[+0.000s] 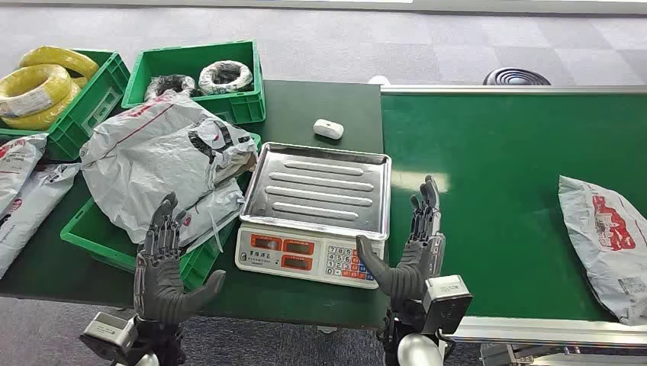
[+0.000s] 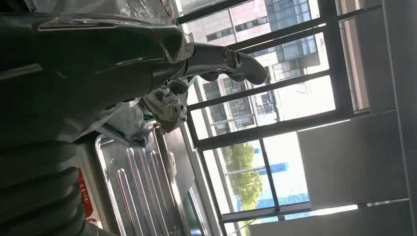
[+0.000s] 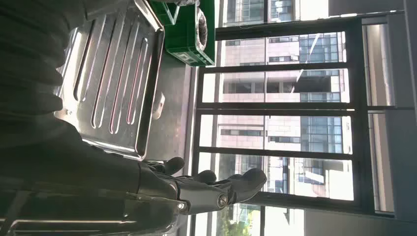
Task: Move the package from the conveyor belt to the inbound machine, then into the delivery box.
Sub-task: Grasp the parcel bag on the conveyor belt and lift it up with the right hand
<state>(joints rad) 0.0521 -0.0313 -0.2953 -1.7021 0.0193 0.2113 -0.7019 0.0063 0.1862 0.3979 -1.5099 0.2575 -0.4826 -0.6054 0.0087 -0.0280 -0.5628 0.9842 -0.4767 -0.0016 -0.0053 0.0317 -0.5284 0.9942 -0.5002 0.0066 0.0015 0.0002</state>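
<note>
A grey plastic package (image 1: pixel 606 242) with red print lies on the green conveyor belt (image 1: pixel 496 175) at the far right. The inbound machine is a scale (image 1: pixel 314 202) with a steel tray (image 3: pixel 115 73) and a keypad, standing between my hands. My right hand (image 1: pixel 416 255) is raised at the scale's right front corner, fingers straight and apart, holding nothing. My left hand (image 1: pixel 162 263) is raised in front of the green delivery box (image 1: pixel 99 244), which holds grey packages (image 1: pixel 164 156); its fingers are spread and empty.
Two more green bins stand at the back left, one with yellow cable coils (image 1: pixel 38 88), one with dark bundles (image 1: pixel 221 76). A small white device (image 1: pixel 329 128) lies behind the scale. More grey bags (image 1: pixel 23 183) lie at the far left.
</note>
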